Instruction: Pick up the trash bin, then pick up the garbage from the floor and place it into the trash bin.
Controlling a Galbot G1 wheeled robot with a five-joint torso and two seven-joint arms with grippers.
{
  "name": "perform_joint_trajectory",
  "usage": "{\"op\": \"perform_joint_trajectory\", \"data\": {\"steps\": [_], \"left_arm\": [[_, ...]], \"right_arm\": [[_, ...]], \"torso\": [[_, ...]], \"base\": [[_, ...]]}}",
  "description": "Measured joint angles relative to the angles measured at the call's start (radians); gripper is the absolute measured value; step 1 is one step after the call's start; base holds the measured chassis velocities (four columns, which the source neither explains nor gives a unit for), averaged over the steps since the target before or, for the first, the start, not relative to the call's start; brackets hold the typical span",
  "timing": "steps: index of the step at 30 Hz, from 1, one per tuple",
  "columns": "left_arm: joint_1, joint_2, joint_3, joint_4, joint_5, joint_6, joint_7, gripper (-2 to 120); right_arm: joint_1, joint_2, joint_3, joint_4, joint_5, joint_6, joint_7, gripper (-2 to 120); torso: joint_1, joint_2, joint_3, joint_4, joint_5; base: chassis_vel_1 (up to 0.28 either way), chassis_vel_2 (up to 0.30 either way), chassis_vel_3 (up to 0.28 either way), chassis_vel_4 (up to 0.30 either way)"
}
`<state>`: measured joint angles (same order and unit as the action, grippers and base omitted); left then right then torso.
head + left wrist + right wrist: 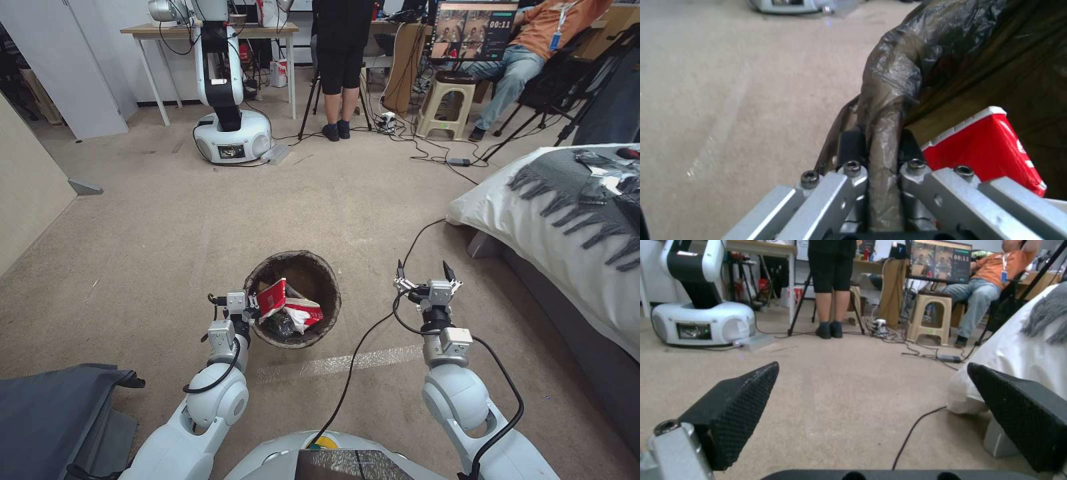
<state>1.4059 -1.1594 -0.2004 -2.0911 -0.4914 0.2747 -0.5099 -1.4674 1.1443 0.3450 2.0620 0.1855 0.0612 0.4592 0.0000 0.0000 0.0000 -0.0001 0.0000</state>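
Trash bin [293,300], our small round dark brown bucket lined with a dark bag, sits centre-near on the beige carpet floor [147,220], its rim clenched in our left claw [876,146] and red-white cartons [285,303] already inside, while our right claw [427,275] hovers released, so we judge collecting nearly finished.

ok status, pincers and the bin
Left pincer shut on rim of small round dark brown plastic trash bin with dark bag liner. Right pincer open, empty, over beige carpet floor. Red-white cartons in the bin. Black cable between arms.
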Motion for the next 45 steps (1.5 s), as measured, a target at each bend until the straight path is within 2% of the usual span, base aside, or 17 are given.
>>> {"op": "perform_joint_trajectory", "data": {"steps": [1,3,4,5,6,9,11,20,30,38,45], "left_arm": [[0.0,0.0,0.0,0.0,0.0,0.0,0.0,0],[-0.014,0.014,0.005,-0.023,-0.09,0.052,-0.028,0],[-0.014,0.014,0.005,-0.023,-0.09,0.052,-0.028,0],[-0.02,0.018,0.006,-0.03,-0.132,0.074,-0.042,0],[-0.037,0.025,0.008,-0.041,-0.217,0.119,-0.08,0],[-0.052,0.03,0.008,-0.041,-0.278,0.151,-0.11,0],[-0.081,0.037,0.008,-0.039,-0.406,0.215,-0.164,0],[-0.138,0.038,0.027,0.018,-0.552,0.277,-0.227,0],[-0.157,0.031,0.035,0.092,-0.581,0.279,-0.231,0],[-0.175,0.013,0.039,0.154,-0.584,0.272,-0.215,0],[-0.179,0.004,0.044,0.181,-0.57,0.266,-0.201,0]], "right_arm": [[0.0,0.0,0.0,0.0,0.0,0.0,0.0,100],[0.001,0.0,-0.002,0.0,0.0,0.0,0.001,100],[0.001,0.0,-0.002,0.0,0.0,0.0,0.001,100],[0.002,0.0,-0.002,0.0,0.0,0.0,0.002,100],[0.002,-0.001,-0.003,-0.001,0.0,0.0,0.003,100],[0.002,-0.002,-0.003,-0.001,0.0,0.0,0.003,100],[0.001,-0.001,-0.002,-0.001,0.0,0.002,0.005,100],[0.002,0.007,-0.002,-0.002,0.0,0.005,0.009,100],[0.009,0.019,-0.018,-0.01,-0.003,0.006,0.013,100],[0.009,0.027,-0.032,-0.014,-0.01,0.009,0.015,100],[0.009,0.031,-0.034,-0.013,-0.012,0.009,0.016,100]], "torso": [[0.0,0.0,0.0,0.0,0.0],[0.0,0.0,0.0,0.0001,0.0],[0.0,0.0,0.0,0.0001,0.0],[0.0,0.0,0.0,0.0001,0.0],[0.0,0.0,0.0,0.0,-0.0001],[0.0,0.0,0.0,0.0001,0.0],[0.0,0.0,0.0,0.0001,-0.0001],[0.0,0.0,0.0,0.0,0.0001],[0.0,0.0,0.0,0.0001,0.0],[0.0,0.001,-0.001,0.0006,0.0014],[0.0,0.001,-0.001,0.0006,0.0014]], "base": [[0.0,0.0,0.0,0.0],[0.0,0.0,0.0,0.0],[0.0,0.0,0.0,0.0],[0.0,0.0,0.0,0.0],[0.0,0.0,0.0,0.0],[0.0,0.0,0.0,0.0],[0.0,0.0,0.0,0.0],[0.0,0.0,0.0,0.0],[0.0,0.0,0.0,0.0],[0.0,0.0,0.0,0.0],[0.0,0.0,0.0,0.0]]}}
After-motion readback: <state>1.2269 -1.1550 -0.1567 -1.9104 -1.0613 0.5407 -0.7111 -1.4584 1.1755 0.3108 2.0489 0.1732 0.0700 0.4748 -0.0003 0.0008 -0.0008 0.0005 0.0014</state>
